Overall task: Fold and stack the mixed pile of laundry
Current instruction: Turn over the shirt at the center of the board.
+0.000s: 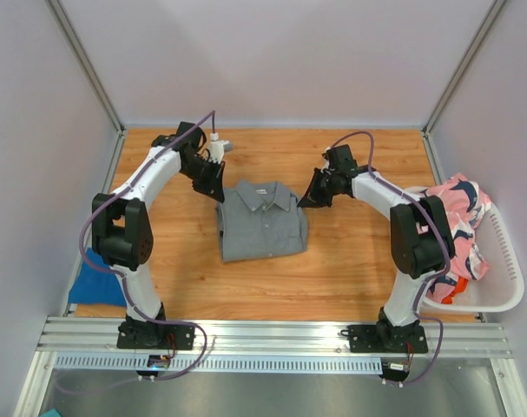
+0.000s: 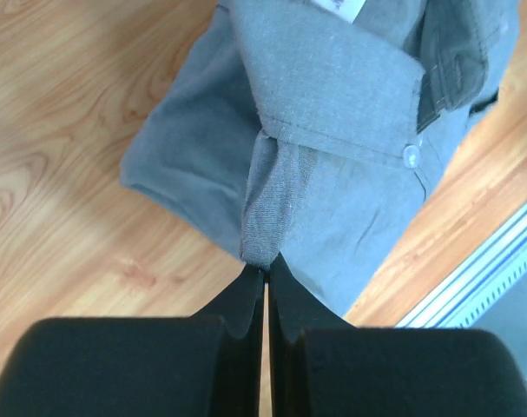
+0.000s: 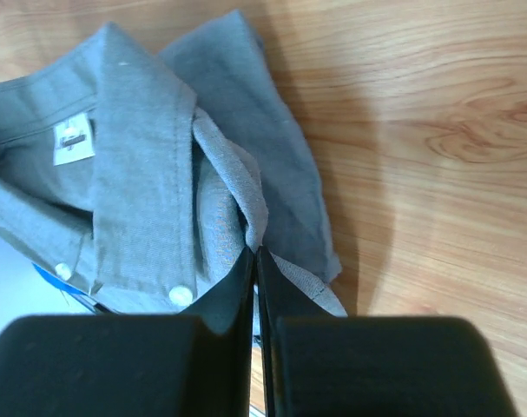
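Observation:
A folded grey shirt point(image 1: 261, 224) lies collar-up in the middle of the wooden table. My left gripper point(image 1: 218, 193) is at its far left corner; the left wrist view shows that gripper point(image 2: 265, 268) shut on a pinch of the grey shirt point(image 2: 332, 104) just below the collar. My right gripper point(image 1: 308, 201) is at the far right corner, and the right wrist view shows it point(image 3: 254, 252) shut on a fold of the grey shirt point(image 3: 141, 156) beside the collar. A bright blue garment point(image 1: 102, 276) lies at the left edge. A pink patterned garment point(image 1: 458, 228) sits heaped in the basket.
The white slotted basket point(image 1: 499, 291) stands at the right edge of the table, close to the right arm's base. An aluminium rail point(image 1: 272, 334) runs along the near edge. Grey walls close in the back and both sides.

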You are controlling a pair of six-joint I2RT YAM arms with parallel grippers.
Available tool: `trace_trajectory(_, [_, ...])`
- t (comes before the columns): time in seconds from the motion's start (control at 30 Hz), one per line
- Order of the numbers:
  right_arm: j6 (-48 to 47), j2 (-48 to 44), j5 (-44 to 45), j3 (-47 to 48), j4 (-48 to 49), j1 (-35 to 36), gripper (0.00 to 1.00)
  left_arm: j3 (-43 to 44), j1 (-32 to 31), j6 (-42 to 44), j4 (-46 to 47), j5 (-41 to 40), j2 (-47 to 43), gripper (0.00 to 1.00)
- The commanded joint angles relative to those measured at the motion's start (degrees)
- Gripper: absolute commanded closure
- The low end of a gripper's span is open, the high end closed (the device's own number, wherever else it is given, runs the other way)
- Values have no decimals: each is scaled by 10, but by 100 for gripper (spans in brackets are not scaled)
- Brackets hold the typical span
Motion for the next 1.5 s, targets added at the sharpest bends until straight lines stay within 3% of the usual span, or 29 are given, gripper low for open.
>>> trace_trajectory(0.0, [25,-11,-18,-11,43,7,100,6,28,46,-46,31,7,100])
trace_trajectory(0.27, [44,70,-18,37,72,30,100,76,48,66,-39,-40,139,100])
trace_trajectory(0.43, [57,109,-8,47,91,30,100,79,48,53,-9,-59,158,94])
trace_trajectory(0.57, [54,107,10,50,83,26,88,77,50,45,-5,-73,143,59])
trace_trajectory(0.8, [14,12,64,48,29,18,62,46,77,-43,26,-92,51,45])
trace_trajectory(0.9, [7,-23,80,25,20,18,55,-65,83,-111,88,-94,-14,40])
trace_trajectory(1.03, [5,-70,96,-9,16,17,54,-169,63,-174,142,-52,-69,26])
trace_trajectory(1.27, [4,-86,102,-40,6,18,54,-188,60,-230,171,-24,-5,21])
trace_trajectory(1.47, [3,-88,111,-44,0,18,55,-190,48,-242,180,10,53,29])
